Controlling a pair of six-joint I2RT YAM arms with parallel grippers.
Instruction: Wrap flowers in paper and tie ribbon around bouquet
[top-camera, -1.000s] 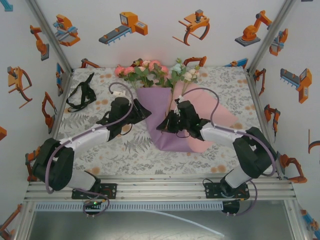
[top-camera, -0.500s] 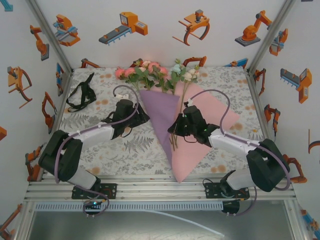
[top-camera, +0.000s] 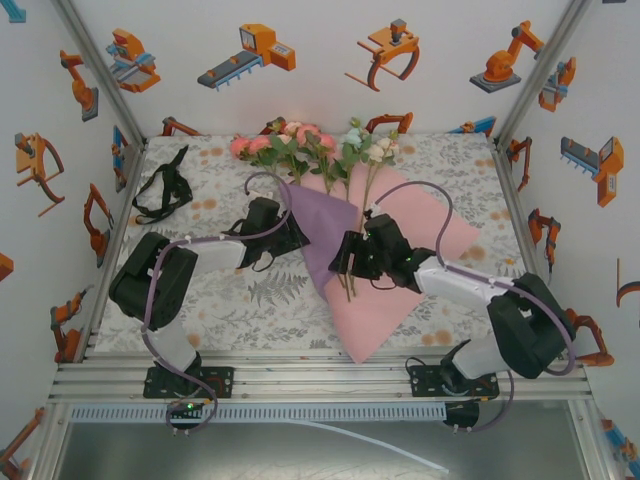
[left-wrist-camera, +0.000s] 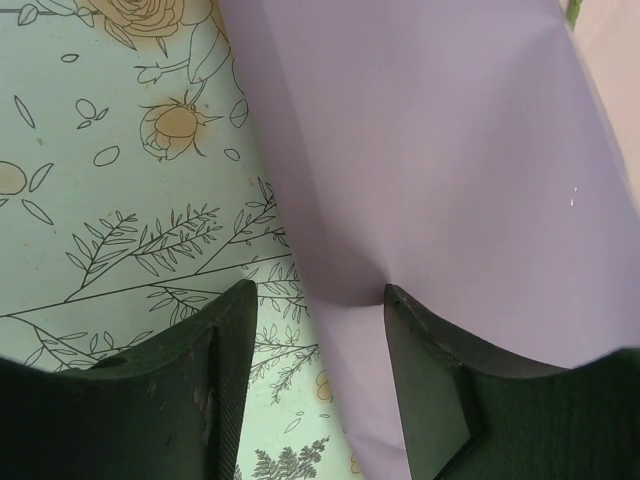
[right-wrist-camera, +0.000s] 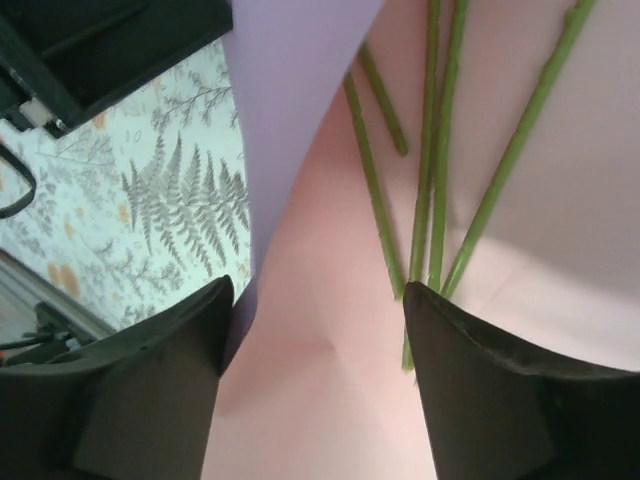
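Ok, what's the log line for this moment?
left tool open, straddling paper fold | right tool open over stalks of flowers | ribbon untouched, far left

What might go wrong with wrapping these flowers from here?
1. The left gripper and right gripper both stand open, so only a left fingertip pins the purple flap of the paper; it may spring flat.
2. The stalks of the flowers lie loose and splayed on the pink face; a tug on the paper could slide them out.
3. The ribbon lies far to the left, so the wrap may loosen during the fetch.
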